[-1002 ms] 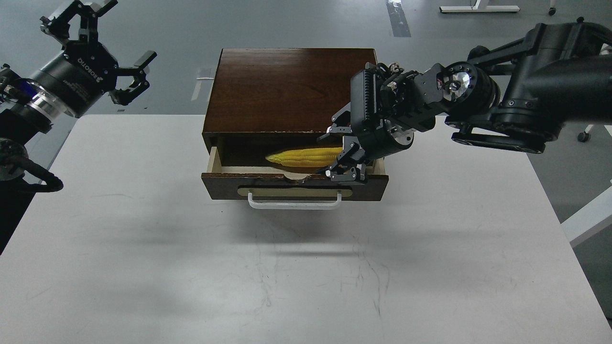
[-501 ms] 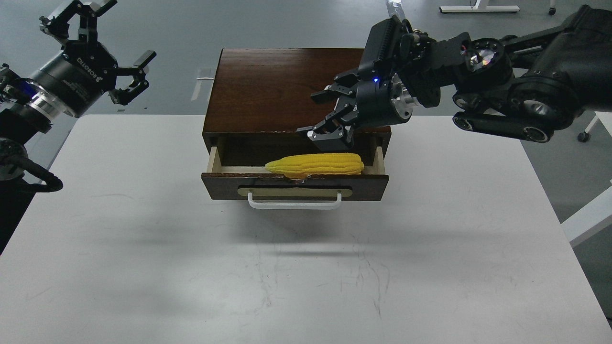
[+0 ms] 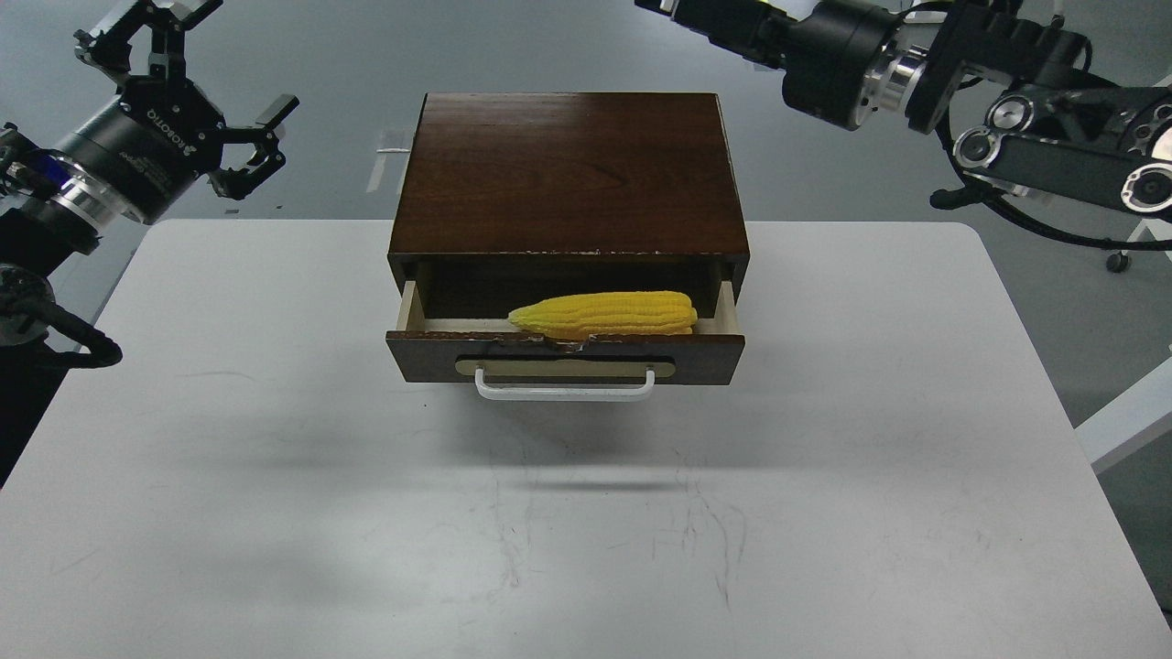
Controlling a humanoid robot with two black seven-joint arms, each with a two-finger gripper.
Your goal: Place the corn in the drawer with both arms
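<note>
From the head view, the corn [image 3: 604, 313] is seen lying inside the open drawer [image 3: 564, 355], its long axis running left to right, tip pointing left. The left gripper [image 3: 197, 101] is held high at upper left, fingers spread apart, well away from the handle [image 3: 564, 392]. The right gripper is cut off by the top edge, so its fingers cannot be judged. The bench [image 3: 275, 513] carries the box [image 3: 568, 174]. For closing, the left arm is judged nearer.

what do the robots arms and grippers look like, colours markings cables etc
Both arms are black. The left gripper has black jointed fingers on a round body printed ROBOTIQ in white, behind it a silver wrist ring and a black cable. The right arm shows round silver joint caps, a silver ring and black cables.
</note>
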